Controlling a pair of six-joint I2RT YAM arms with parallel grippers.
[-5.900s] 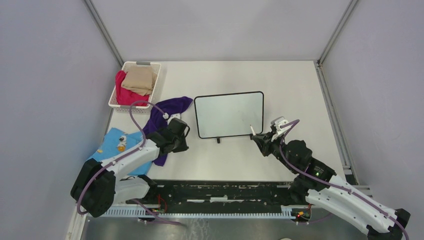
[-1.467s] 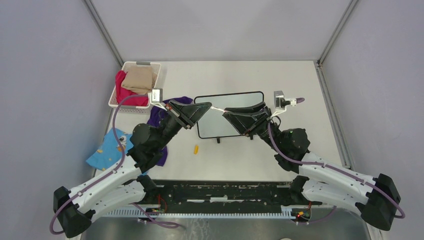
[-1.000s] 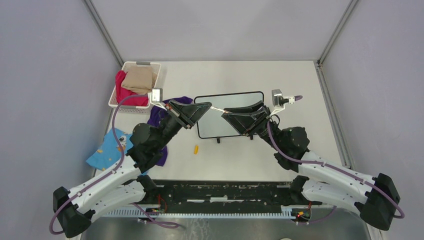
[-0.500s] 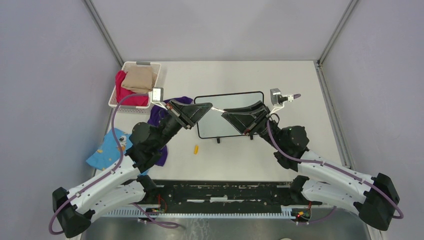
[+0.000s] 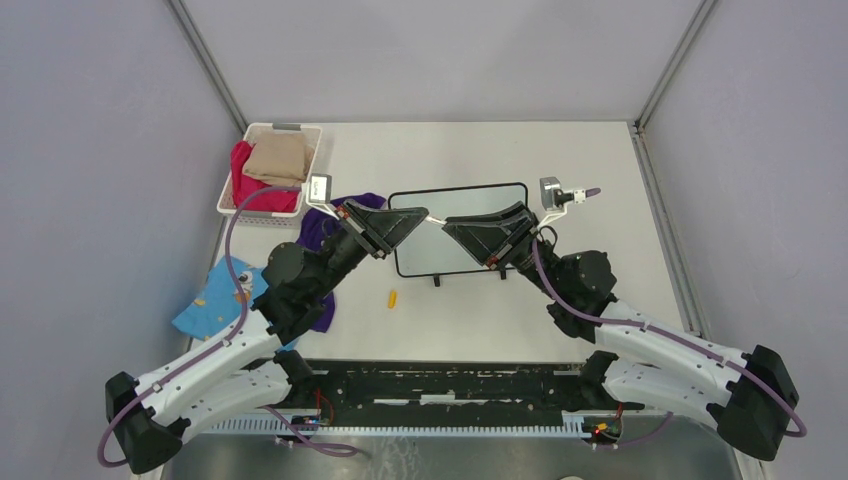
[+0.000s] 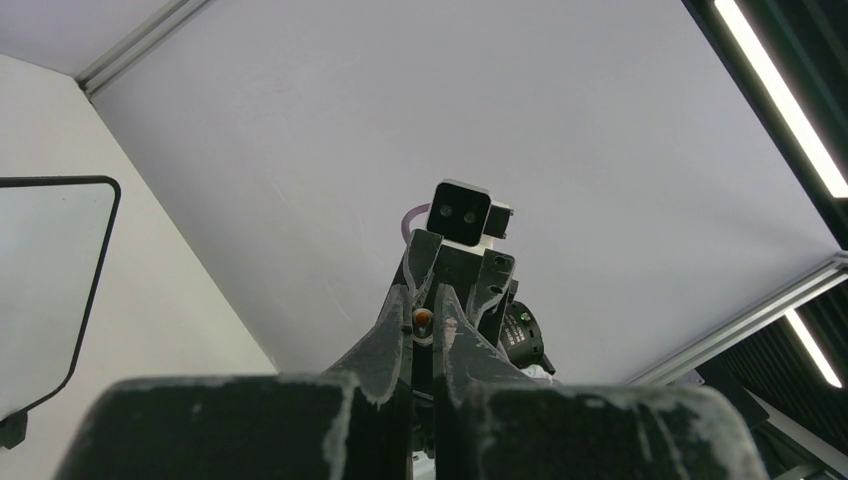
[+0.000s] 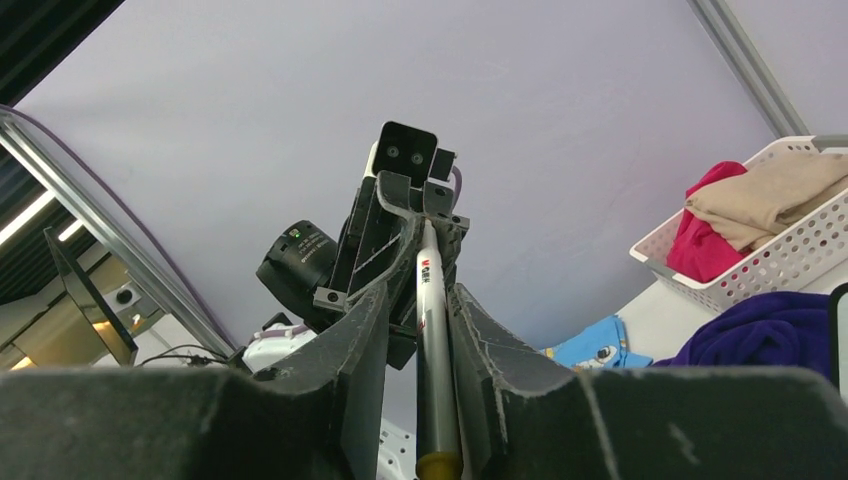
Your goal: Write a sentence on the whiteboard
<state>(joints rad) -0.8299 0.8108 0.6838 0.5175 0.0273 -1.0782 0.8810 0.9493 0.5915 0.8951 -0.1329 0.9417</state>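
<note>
From above: shows the board (image 5: 425, 255) lying face-up mid-table, a rounded rectangle with a thin black frame, two small black feet on the near edge and a smooth, plain white face. Finds two black, wedge-shaped grippers raised over it, tip to tip: left gripper (image 5: 420, 212) above its left half, right gripper (image 5: 448, 224) above its right half, joined by a slim white marker (image 5: 434, 217). Picks out a small orange cap (image 5: 392, 297) on the matte white table (image 5: 500, 320), just in front of the board's near-left corner. Takes in a white lattice basket (image 5: 311, 172) of red and beige cloth at far left, a crumpled purple cloth (image 5: 322, 228) under the left arm and a blue printed cloth (image 5: 215, 295) nearer.

Left wrist: looks along scuffed black fingers (image 6: 395, 330) pressed together on the marker's small orange end, seen head-on. Places the board (image 6: 40, 280) low at the left edge, well aside of the tips.

Right wrist: shows the marker's glossy round barrel running between chipped fingers (image 7: 480, 340), close against one, with a sliver of gap beside the other; cannot tell whether pinched or merely flanked.
</note>
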